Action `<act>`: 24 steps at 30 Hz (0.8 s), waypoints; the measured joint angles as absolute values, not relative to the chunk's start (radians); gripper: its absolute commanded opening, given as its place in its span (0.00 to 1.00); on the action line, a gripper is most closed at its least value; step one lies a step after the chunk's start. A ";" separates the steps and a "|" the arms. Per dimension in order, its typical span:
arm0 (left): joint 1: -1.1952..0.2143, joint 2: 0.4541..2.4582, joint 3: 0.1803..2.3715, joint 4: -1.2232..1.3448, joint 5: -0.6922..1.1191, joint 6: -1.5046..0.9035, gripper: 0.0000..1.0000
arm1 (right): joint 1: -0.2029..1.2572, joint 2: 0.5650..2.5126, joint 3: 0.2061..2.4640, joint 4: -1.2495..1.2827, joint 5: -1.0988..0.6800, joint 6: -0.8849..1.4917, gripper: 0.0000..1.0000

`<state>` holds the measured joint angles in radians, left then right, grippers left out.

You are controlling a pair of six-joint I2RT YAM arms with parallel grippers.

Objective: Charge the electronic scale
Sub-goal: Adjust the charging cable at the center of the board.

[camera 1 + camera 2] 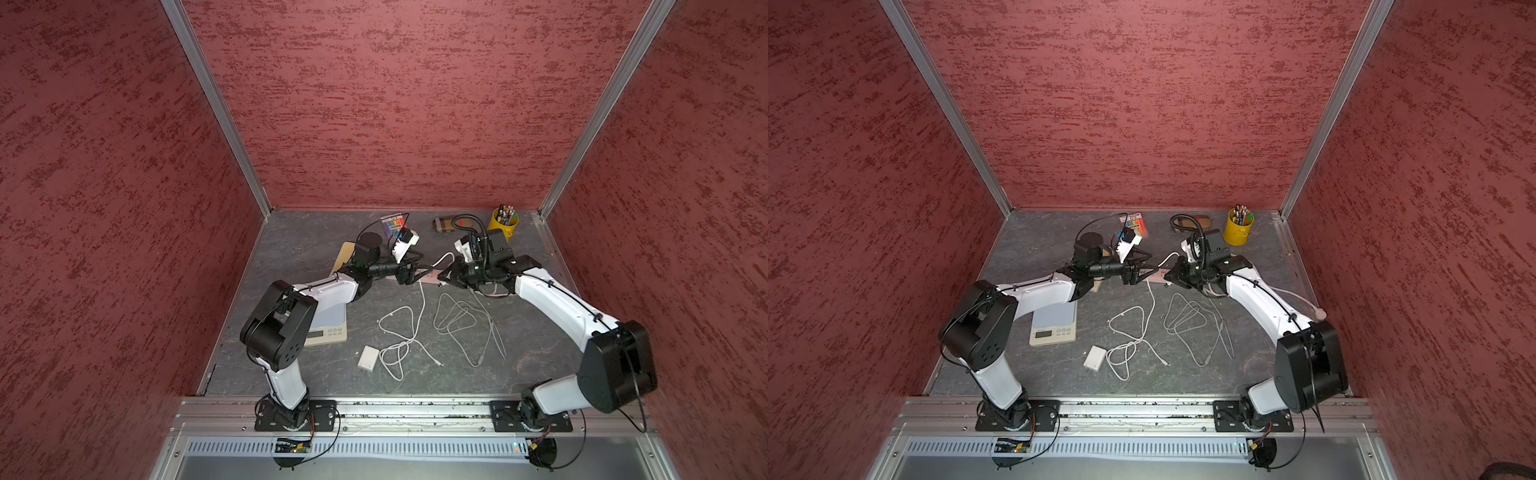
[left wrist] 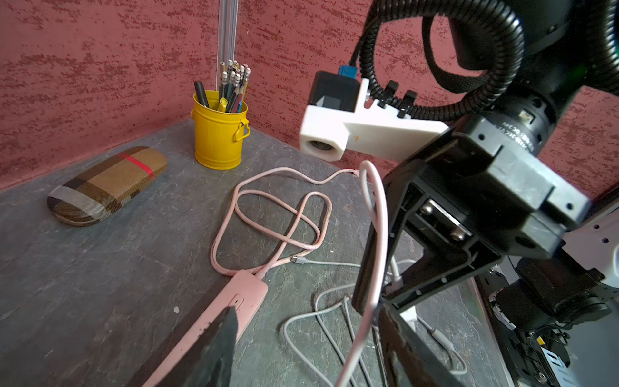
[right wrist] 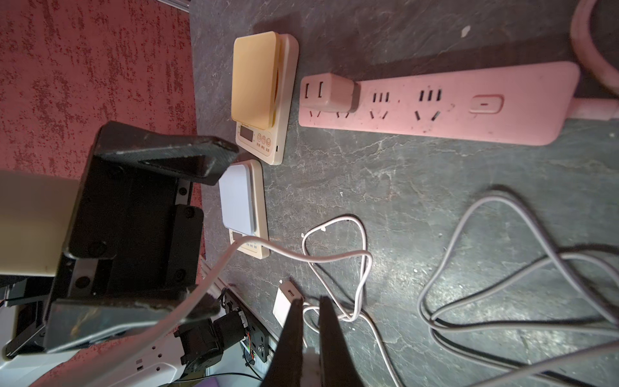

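Hovering beside the power strip (image 3: 435,100), my left gripper (image 3: 216,231) gapes empty; my right gripper (image 3: 311,301) pinches the limp white cable (image 3: 335,258), best gripped at its stiff plug.

light: even, moderate, from above | shadows: soft, darkest beside power strip (image 3: 435,100) | glare: faint sheen on tabletop (image 3: 385,167) | focus: nearest parts in wrist views blurred | edges: wide-angle stretch, top views slightly soft
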<state>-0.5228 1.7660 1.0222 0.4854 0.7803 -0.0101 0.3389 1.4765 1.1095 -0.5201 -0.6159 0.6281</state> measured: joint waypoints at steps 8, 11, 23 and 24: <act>-0.522 1.848 1.143 0.405 0.765 -0.053 0.00 | 0.339 1.481 1.109 -0.510 -0.619 0.626 0.00; -0.502 1.886 1.206 0.383 0.777 -0.112 0.00 | 0.339 1.454 1.094 -0.493 -0.632 0.623 0.00; -0.590 1.935 1.264 0.345 0.788 -0.198 0.00 | 0.334 1.265 1.005 -0.240 -0.707 0.702 0.00; -0.598 1.940 1.258 0.353 0.789 -0.207 0.00 | 0.334 1.261 1.003 -0.207 -0.708 0.715 0.00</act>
